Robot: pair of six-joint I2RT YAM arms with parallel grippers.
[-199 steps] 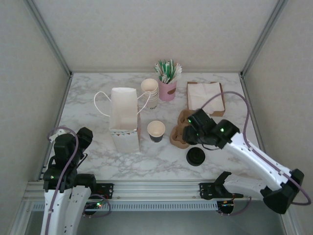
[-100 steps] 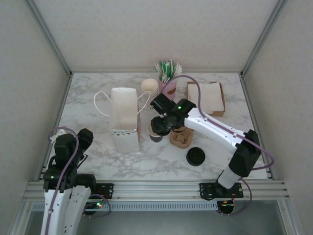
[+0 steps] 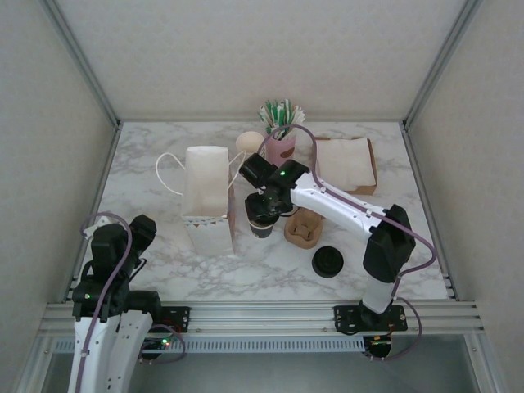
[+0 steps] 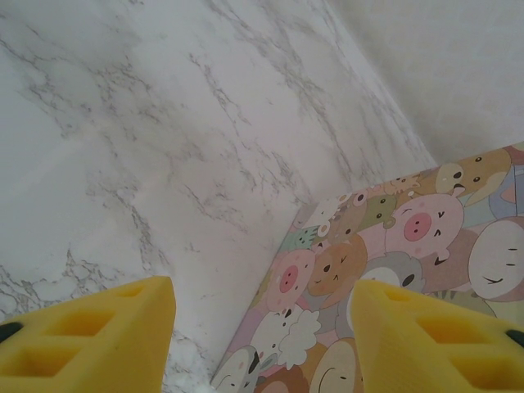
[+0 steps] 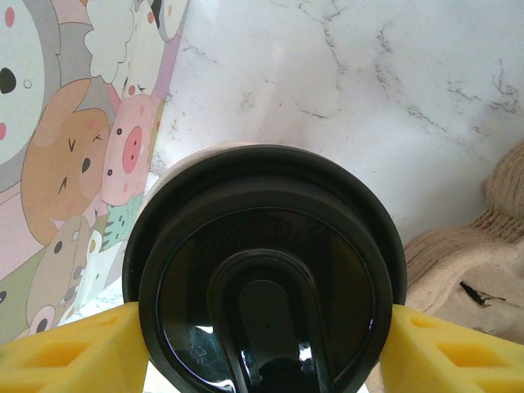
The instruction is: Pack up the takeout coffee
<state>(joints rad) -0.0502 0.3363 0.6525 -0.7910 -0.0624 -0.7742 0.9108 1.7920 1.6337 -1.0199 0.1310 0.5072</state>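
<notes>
Our right gripper [image 5: 262, 332] clamps its yellow fingers [image 5: 82, 348] against both sides of the takeout coffee [image 5: 266, 270]. The coffee has a glossy black lid over a cream rim and stands between the cartoon paper bag [image 3: 206, 196] and the cardboard cup tray [image 3: 304, 231]. Our left gripper [image 4: 262, 319] gapes open.

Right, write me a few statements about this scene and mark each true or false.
1. The right gripper has its jaws either side of a black lid on a cup. True.
2. The paper bag sits left of that cup. True.
3. The left gripper holds the bag. False: its jaws are open, gripping nothing.
4. The pink cup stands at the near edge of the table. False: it stands near the far edge.
5. A second lid lies nearer the arms than the cardboard tray. True.
</notes>
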